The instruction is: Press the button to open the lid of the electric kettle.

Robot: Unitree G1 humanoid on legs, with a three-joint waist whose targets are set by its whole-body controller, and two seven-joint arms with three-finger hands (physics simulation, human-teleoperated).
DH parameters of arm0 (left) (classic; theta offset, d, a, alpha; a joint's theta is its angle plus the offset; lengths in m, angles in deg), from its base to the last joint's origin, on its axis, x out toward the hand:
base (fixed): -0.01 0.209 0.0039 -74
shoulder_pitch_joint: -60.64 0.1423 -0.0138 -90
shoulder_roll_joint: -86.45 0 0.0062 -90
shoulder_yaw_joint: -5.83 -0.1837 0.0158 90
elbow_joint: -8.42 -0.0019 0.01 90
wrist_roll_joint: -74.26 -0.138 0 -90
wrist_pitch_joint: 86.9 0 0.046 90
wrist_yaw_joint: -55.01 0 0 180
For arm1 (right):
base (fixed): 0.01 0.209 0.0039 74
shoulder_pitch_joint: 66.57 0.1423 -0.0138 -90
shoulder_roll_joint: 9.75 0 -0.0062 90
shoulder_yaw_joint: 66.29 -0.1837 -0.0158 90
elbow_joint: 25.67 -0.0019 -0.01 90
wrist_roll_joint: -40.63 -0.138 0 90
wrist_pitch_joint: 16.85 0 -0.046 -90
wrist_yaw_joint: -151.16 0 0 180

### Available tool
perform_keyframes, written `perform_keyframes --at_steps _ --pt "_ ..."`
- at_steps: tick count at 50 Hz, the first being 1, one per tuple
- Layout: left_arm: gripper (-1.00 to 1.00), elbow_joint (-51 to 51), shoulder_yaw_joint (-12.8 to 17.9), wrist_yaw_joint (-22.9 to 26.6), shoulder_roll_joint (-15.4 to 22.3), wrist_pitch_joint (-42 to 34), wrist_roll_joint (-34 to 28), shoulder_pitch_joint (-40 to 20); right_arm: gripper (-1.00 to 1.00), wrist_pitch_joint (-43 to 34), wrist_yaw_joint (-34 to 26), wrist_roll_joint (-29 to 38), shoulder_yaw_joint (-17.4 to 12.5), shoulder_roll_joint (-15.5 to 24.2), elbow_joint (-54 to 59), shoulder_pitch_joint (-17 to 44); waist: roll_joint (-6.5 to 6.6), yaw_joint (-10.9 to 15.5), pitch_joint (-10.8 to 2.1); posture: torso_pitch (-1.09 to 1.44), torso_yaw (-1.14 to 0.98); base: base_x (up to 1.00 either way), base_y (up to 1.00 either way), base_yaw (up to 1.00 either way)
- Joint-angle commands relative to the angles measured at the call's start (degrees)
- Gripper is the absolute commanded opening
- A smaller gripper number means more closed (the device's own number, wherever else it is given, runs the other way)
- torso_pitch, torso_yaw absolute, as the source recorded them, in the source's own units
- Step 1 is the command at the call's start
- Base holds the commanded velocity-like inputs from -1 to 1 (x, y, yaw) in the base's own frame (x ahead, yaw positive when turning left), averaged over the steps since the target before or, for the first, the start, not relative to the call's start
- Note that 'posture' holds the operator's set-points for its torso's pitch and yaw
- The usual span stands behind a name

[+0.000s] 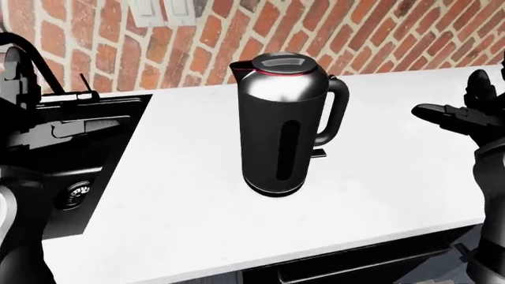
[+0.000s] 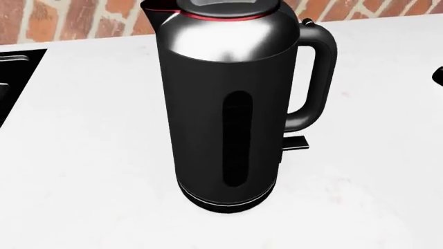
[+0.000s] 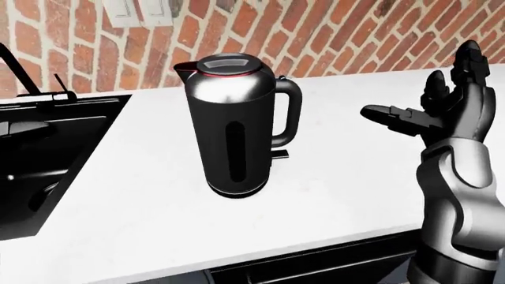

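The black and steel electric kettle (image 3: 235,124) stands upright on the white counter (image 3: 339,177), its lid (image 3: 227,63) shut inside a red ring. Its handle (image 2: 318,78) faces right in the views, with a small button (image 2: 307,23) at the handle's top. My right hand (image 3: 430,100) is open with fingers spread, raised above the counter to the right of the kettle and well apart from the handle. A dark shape at the left edge of the left-eye view (image 1: 16,77) may be my left hand; its fingers are unclear.
A black sink (image 1: 79,171) with a black faucet (image 3: 31,77) is set into the counter left of the kettle. A brick wall (image 3: 339,35) with white switches (image 3: 142,12) runs along the top. The counter's near edge (image 3: 315,248) runs along the bottom.
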Motion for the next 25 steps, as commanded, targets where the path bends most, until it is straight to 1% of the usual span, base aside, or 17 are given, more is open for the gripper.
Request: perform_keyframes --at_steps 1,6,9,12,17,25 --pt "1.0 1.0 0.4 0.0 0.9 1.4 0.0 -1.3 1.0 1.4 -0.1 0.0 -0.5 1.1 -1.5 1.5 0.0 0.0 -0.71 -0.19 0.0 0.0 0.0 0.0" --pt "1.0 -0.2 1.1 -2.2 1.3 -0.8 2.3 -2.3 1.0 1.4 -0.2 0.2 0.1 1.0 -1.0 2.1 0.16 -0.1 -1.28 -0.19 0.0 0.0 0.0 0.0" --pt "1.0 -0.2 0.5 -2.8 1.5 -0.8 2.5 -2.2 1.0 1.6 -0.3 0.5 0.6 0.8 -0.4 2.4 0.3 -0.2 -1.48 -0.19 0.0 0.0 0.0 0.0" --pt "1.0 -0.4 0.6 -3.1 1.7 -0.9 2.7 -2.1 1.0 1.7 -0.5 0.7 1.0 0.9 0.4 3.1 0.4 -0.2 -1.63 -0.19 0.0 0.0 0.0 0.0" --pt "1.0 -0.3 0.2 -3.0 1.6 -1.1 2.5 -2.0 1.0 1.3 -0.6 0.8 1.7 1.8 1.9 5.2 0.54 -0.3 -1.81 -0.19 0.0 0.0 0.0 0.0" --pt "1.0 -0.1 0.3 -3.4 1.7 -1.6 3.1 -2.4 1.0 0.5 -1.0 1.3 3.3 3.7 4.6 9.5 0.63 -0.4 -2.03 -0.19 0.0 0.0 0.0 0.0"
